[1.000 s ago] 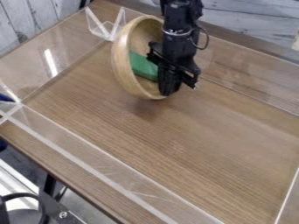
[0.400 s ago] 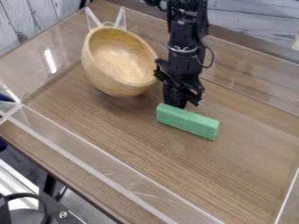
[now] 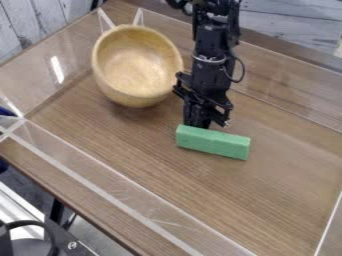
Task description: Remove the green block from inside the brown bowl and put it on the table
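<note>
The green block (image 3: 215, 143) lies flat on the table (image 3: 147, 190), right of centre and outside the brown bowl (image 3: 135, 65). The bowl sits tilted and empty at the back left, its tan inside showing. My gripper (image 3: 201, 119) points steeply down between bowl and block. Its dark fingers are drawn together, with their tips down behind the block's far edge, and they do not appear to pinch it. The tips themselves are partly hidden by the block. The bowl's right wall sits just left of my gripper.
Clear acrylic walls (image 3: 80, 160) run round the tabletop, with a low one along the front left and another behind the bowl. Open wood surface spreads in front of the block and to its right.
A second ago the bowl was tipped on its side with the block inside, by my gripper. The bowl has since dropped partway back, and the block has come out onto the table, toward the front.
</note>
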`<state>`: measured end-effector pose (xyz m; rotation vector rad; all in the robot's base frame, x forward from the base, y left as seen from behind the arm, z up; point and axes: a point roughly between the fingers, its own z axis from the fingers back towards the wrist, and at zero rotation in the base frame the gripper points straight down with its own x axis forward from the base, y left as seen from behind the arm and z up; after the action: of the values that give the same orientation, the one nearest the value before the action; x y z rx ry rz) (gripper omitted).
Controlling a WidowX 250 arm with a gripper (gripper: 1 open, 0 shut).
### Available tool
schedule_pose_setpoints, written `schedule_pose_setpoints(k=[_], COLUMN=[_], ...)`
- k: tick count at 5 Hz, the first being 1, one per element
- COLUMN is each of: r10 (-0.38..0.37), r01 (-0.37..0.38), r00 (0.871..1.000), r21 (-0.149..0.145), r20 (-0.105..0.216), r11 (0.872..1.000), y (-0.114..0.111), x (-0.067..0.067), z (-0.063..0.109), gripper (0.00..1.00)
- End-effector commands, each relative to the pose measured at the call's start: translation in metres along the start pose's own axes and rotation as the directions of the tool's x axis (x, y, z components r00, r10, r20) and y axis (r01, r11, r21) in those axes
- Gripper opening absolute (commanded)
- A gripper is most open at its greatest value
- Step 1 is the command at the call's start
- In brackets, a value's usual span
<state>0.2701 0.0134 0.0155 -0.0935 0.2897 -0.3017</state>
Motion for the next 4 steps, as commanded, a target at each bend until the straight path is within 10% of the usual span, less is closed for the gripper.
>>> schedule_pose_setpoints(k=[1, 4], r10=[-0.013, -0.032], r01=[0.013, 0.031], r00=[1.000, 0.998], r21=[0.015, 0.025], r20=[0.026, 0.046], r11=[1.000, 0.999], y=[-0.002, 0.001], x=[0.003, 0.017], z=[0.010, 0.015], gripper=[0.00, 0.00])
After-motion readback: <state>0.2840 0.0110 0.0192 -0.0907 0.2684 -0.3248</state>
